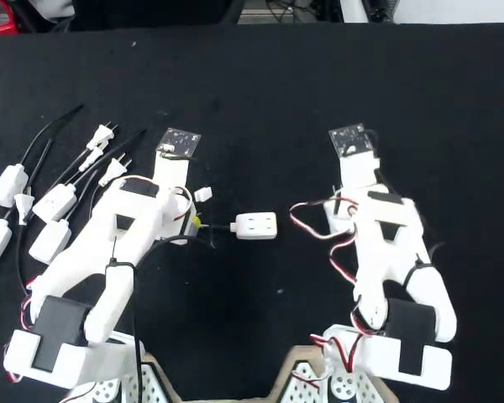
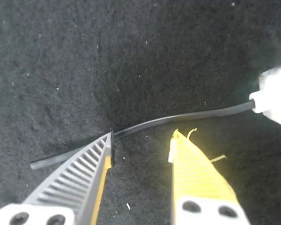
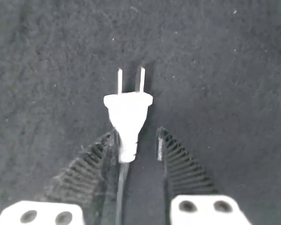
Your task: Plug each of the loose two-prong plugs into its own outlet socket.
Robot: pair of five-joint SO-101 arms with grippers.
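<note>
Because the right gripper (image 3: pixel 136 136) has its jaws apart, the white two-prong plug (image 3: pixel 128 110) between them is not clamped. Its narrow neck leans on one ribbed finger, and a clear gap separates it from the other. The prongs point forward, away from the gripper, and the thin cord (image 3: pixel 122 187) runs back between the fingers.

I judge the plug light and hard, with smooth moulded sides that may slip. The best hold seems to be the broad body just behind the prongs, not the soft neck, since the cord can pull and twist it.

The left gripper (image 2: pixel 142 135) is spread too. A thin black cable (image 2: pixel 178 117) crosses just ahead of its tips on the black cloth (image 1: pixel 260 75). This cable leads sideways to a white outlet socket (image 1: pixel 254 225), which lies between the two arms.

Further out, beyond the left arm, more plugs (image 1: pixel 101 138) and white socket blocks (image 1: pixel 55 201) lie with crossed cables, which could snag.
</note>
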